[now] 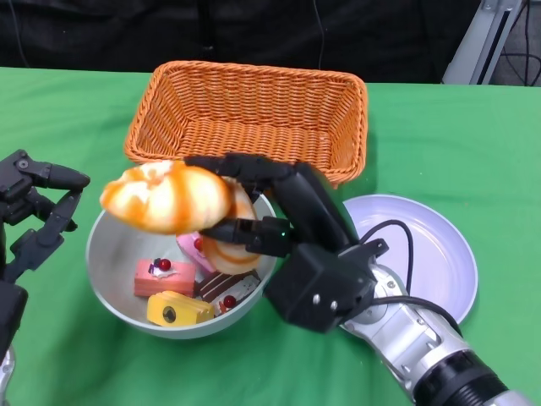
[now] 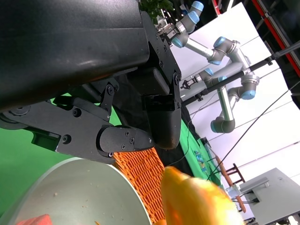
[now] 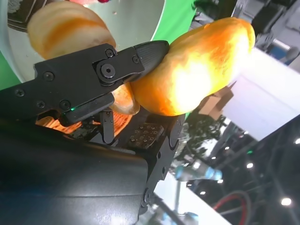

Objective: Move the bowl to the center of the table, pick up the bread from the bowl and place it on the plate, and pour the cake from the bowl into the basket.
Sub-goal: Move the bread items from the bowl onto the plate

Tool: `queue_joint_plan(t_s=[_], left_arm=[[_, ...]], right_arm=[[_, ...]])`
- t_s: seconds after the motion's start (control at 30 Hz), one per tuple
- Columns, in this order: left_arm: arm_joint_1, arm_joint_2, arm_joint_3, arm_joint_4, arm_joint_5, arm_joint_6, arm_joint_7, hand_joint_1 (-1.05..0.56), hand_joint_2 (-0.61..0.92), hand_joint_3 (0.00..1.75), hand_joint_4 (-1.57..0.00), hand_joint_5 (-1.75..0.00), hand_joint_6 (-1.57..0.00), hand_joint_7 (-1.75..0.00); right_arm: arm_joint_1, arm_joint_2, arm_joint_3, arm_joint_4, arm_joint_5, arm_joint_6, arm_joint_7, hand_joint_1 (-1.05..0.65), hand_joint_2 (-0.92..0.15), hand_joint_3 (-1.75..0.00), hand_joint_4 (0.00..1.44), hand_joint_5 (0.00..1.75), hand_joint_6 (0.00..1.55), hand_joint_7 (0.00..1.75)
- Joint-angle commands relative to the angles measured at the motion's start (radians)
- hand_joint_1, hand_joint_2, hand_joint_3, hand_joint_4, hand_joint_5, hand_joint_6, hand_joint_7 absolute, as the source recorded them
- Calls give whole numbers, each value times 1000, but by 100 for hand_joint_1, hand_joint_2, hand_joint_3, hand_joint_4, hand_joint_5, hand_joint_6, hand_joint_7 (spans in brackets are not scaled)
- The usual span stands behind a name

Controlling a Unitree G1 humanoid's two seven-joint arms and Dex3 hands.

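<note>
Bread [image 1: 165,197] is up, pinched in the right robot hand [image 1: 254,207] above the bowl [image 1: 114,292]. Plate [image 1: 439,254] waits bare at right; cakes [image 1: 165,277] sit unpoured, basket [image 1: 254,110] behind. Left robot hand [image 1: 34,211] hovers nearly shut, holding nothing.

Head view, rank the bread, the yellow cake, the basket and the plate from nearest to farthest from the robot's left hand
1. Bread, held up over the bowl by the right hand, nearest the left hand.
2. Yellow cake, low in the bowl.
3. Basket, at the back.
4. Plate, far right.
</note>
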Motion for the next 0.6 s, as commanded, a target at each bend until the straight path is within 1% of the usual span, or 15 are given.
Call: queue_joint_plan(t_s=[0.03, 0.1, 0.33, 0.5, 0.6], left_arm=[[-12, 16, 5, 10, 4, -7, 17, -26, 92, 32, -82, -152, -83, -110], [-12, 15, 5, 10, 2, -4, 15, -26, 92, 32, -82, -152, -83, -110], [-13, 16, 3, 16, 5, -10, 16, -26, 92, 32, -82, -152, -82, -110], [-14, 19, 3, 23, 5, -15, 13, -26, 92, 32, -81, -152, -82, -110], [-13, 18, 3, 22, 7, -13, 15, -26, 92, 32, -81, -153, -83, -110]], right_arm=[[1, 15, -25, -31, 40, 42, 30, -28, -92, -7, 61, 151, 102, 42], [4, 20, -33, -41, 57, 58, 44, -27, -92, -7, 62, 156, 98, 49], [22, 52, -67, -85, 123, 125, 99, -28, -92, -7, 69, 173, 90, 66], [31, 69, -83, -111, 164, 159, 135, -27, -92, -8, 73, 175, 87, 72], [37, 80, -89, -132, 176, 198, 153, -28, -92, -7, 72, 175, 85, 79]])
